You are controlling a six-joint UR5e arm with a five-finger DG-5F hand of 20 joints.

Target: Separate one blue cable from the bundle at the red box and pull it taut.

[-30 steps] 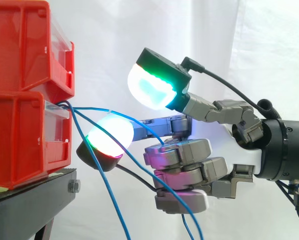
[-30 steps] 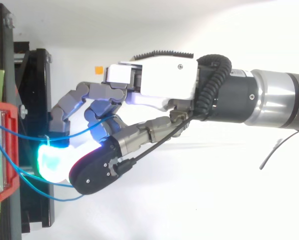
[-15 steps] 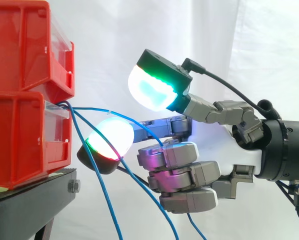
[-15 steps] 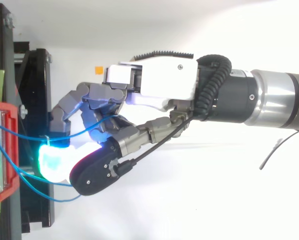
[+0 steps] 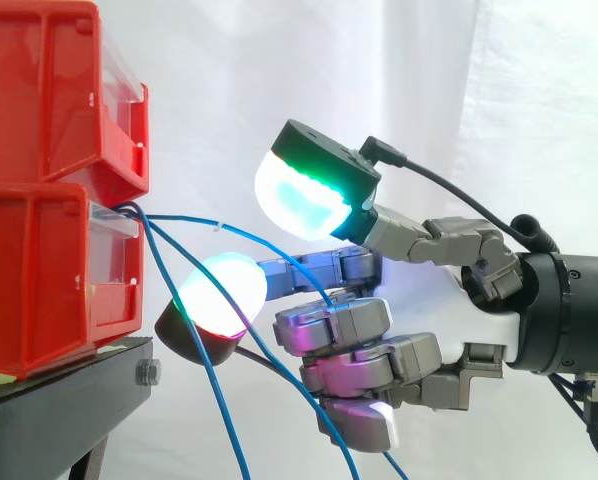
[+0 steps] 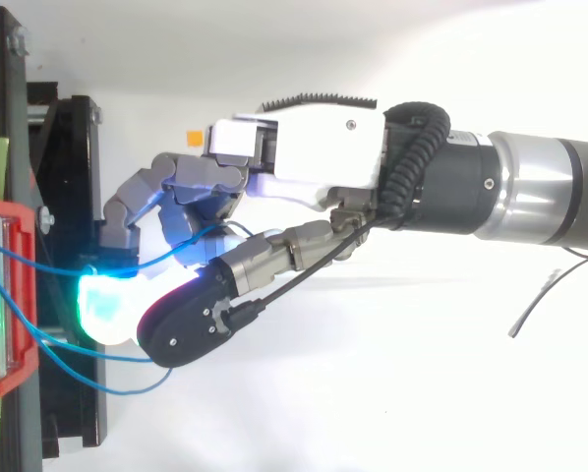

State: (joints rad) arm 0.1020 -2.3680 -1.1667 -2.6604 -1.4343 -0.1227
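Blue cable (image 5: 179, 217) threads hand (image 6: 314, 157); fingers (image 5: 334, 322) curled tighter round it than before.

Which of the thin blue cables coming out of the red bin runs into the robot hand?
The uppermost thin blue cable, arching into curled fingers of the robot hand; the others droop downward.

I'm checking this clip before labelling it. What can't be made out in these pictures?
Where the blue cables start: both views, hidden inside the lower red bin.
Their lower ends: side view, cut off by the bottom edge.
The part of the raised cable inside the hand: both views, covered by its curled fingers.
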